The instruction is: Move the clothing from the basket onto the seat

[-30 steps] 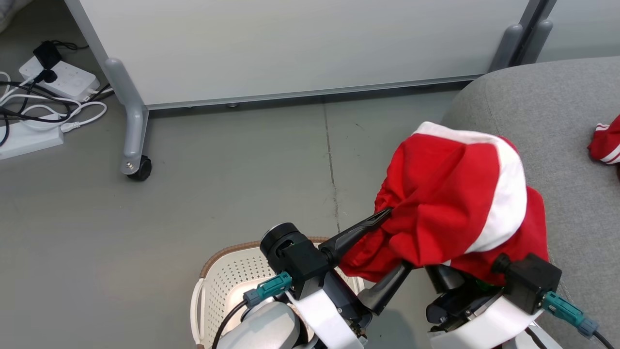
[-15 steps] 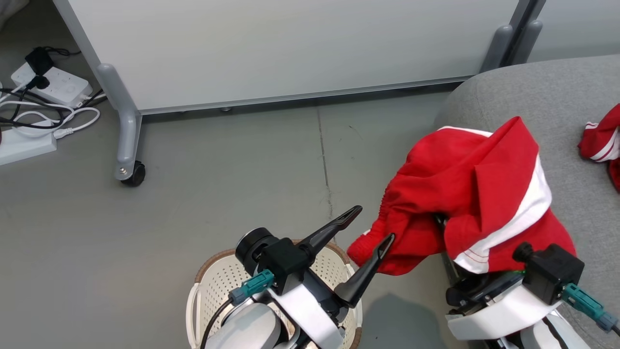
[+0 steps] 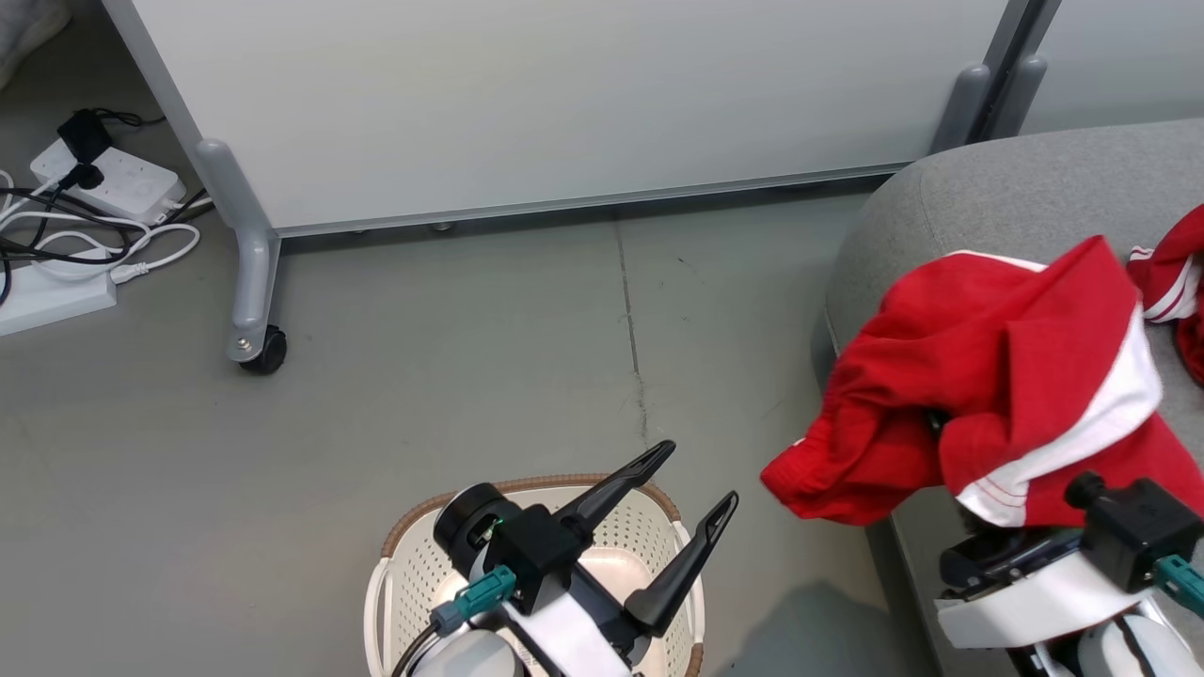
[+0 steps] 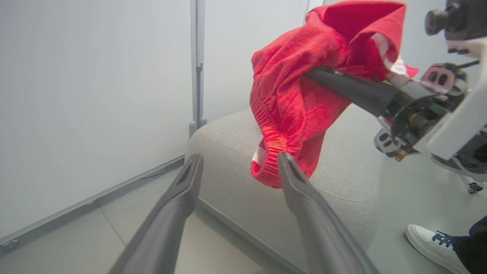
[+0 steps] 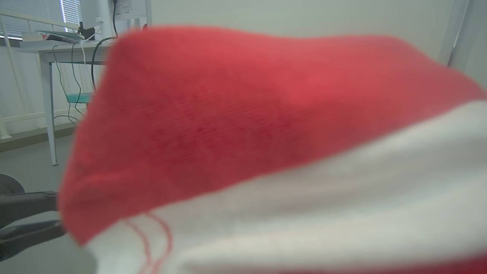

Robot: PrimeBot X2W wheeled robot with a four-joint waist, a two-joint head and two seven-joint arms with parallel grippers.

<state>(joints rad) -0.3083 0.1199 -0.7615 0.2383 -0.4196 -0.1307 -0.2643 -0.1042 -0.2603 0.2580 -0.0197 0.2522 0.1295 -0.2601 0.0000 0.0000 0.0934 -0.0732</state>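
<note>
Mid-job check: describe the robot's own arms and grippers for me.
The left gripper has two long, tapering black fingers on a black housing. The left wrist and right wrist wear white cuffs, black camera blocks and teal cable plugs.

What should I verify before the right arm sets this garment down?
1. left gripper open and apart from the held garment: ok.
2. right gripper grip: ok, it holds the garment up.
3. Held garment fully over the seat: not ok, its lower left part hangs past the seat's edge, above the floor.
4. Bare seat for the drop: ok, the second garment lies farther right.
5. basket empty: cannot tell, the left arm hides part of it.
6. Area clear of people: not ok, a person's shoe stands by the seat.
</note>
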